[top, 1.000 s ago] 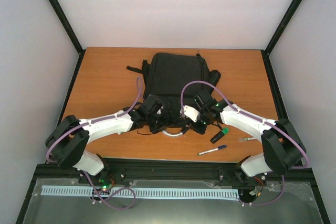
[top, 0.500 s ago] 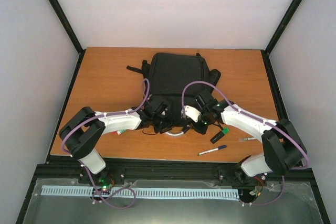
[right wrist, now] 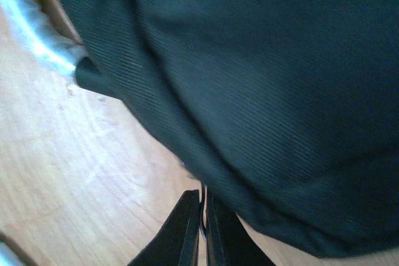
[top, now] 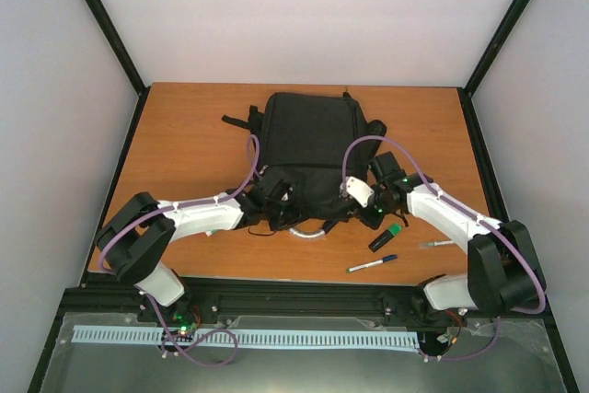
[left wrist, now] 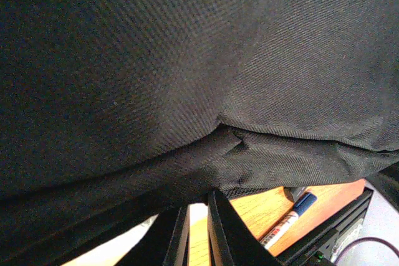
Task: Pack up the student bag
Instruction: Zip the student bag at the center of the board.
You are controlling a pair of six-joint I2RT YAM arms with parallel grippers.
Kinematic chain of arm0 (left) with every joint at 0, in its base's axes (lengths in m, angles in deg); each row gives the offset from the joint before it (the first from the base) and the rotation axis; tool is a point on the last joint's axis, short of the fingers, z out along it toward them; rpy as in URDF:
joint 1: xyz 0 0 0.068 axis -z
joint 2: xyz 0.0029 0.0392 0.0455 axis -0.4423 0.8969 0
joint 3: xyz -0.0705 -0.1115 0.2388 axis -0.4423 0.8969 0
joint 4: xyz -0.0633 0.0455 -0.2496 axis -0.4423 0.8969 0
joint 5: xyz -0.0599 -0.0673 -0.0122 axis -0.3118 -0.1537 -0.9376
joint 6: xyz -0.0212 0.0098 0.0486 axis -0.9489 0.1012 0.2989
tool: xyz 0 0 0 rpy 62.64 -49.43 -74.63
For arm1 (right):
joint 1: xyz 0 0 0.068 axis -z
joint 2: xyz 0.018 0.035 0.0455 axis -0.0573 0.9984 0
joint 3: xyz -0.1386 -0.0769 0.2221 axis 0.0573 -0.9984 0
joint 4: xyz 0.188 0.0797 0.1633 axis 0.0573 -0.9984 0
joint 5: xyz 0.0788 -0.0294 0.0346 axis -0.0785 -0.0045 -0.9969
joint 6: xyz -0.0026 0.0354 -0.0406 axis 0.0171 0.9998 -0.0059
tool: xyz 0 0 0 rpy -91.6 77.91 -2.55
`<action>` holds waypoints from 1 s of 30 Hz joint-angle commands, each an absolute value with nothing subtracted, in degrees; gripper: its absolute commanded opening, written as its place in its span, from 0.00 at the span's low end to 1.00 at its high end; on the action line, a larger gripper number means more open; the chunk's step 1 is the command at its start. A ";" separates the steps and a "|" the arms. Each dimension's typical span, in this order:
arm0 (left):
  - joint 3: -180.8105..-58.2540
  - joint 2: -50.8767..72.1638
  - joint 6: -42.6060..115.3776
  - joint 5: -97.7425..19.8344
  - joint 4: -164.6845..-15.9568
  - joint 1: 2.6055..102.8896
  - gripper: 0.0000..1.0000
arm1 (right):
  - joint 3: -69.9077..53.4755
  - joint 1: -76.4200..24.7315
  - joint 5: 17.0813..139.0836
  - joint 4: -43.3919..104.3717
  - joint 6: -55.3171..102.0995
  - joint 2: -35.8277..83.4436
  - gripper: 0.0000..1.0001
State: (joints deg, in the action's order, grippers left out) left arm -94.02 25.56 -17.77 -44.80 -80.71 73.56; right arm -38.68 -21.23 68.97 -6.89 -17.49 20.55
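The student bag [top: 308,140] is a large black backpack lying flat in the middle of the table, its silvery handle [top: 308,233] at the near edge. My left gripper [top: 279,202] is at the bag's near left edge. In the left wrist view its jaws [left wrist: 198,200] stand almost together, with the tips pinching the bag's lower hem [left wrist: 249,166]. My right gripper [top: 357,202] is at the near right edge. Its jaws [right wrist: 204,191] are shut on a thin dark tab that runs up to the bag's edge [right wrist: 262,123].
A green-capped black marker [top: 385,236], a blue-capped pen [top: 371,264] and a small clear item [top: 434,244] lie on the wooden table [top: 184,144] near the right arm. The pen [left wrist: 292,215] also shows under the bag in the left wrist view. Black frame rails edge the table.
My left gripper has closed from wide open onto the bag's near hem. My right gripper, still shut, has slid right and slightly away along the bag's edge.
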 commanded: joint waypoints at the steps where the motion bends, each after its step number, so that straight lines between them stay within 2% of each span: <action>1: -93.44 23.42 -16.39 -42.32 -81.89 73.71 0.07 | -38.33 -17.12 72.28 -7.03 -20.14 21.31 0.03; 10: -92.17 22.15 -16.31 -41.64 -81.54 73.71 0.07 | -35.30 -11.10 73.96 -2.35 -22.08 26.67 0.03; 30: -90.27 21.91 -15.50 -40.17 -81.92 73.62 0.07 | -27.51 -8.65 79.92 7.29 -21.43 36.14 0.03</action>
